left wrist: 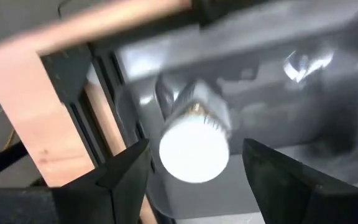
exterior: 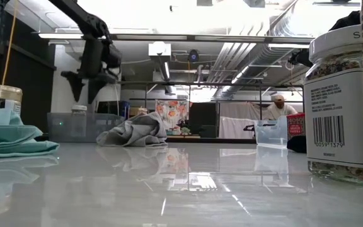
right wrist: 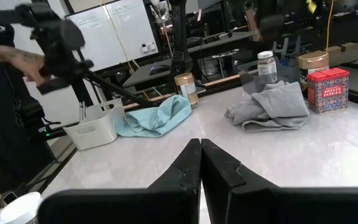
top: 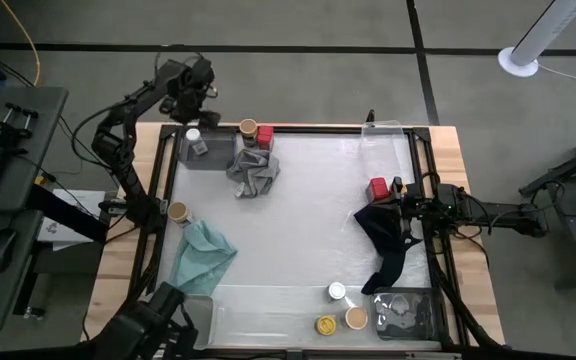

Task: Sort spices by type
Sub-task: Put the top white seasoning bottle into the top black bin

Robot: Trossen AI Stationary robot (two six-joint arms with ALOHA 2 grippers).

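While open, left end effector (left wrist: 194,168) above white-lidded jar (left wrist: 194,149)

high: straight down | low: table-level, across; both share grey cloth (top: 253,172) (exterior: 137,133) | wrists: close

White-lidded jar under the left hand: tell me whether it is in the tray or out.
In. The white-lidded jar stands inside the clear tray, with the left hand open above it.

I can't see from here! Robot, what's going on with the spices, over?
Left gripper open above the white-lidded jar in the clear tray. Right gripper shut, waiting by the navy cloth. Nothing blocking.
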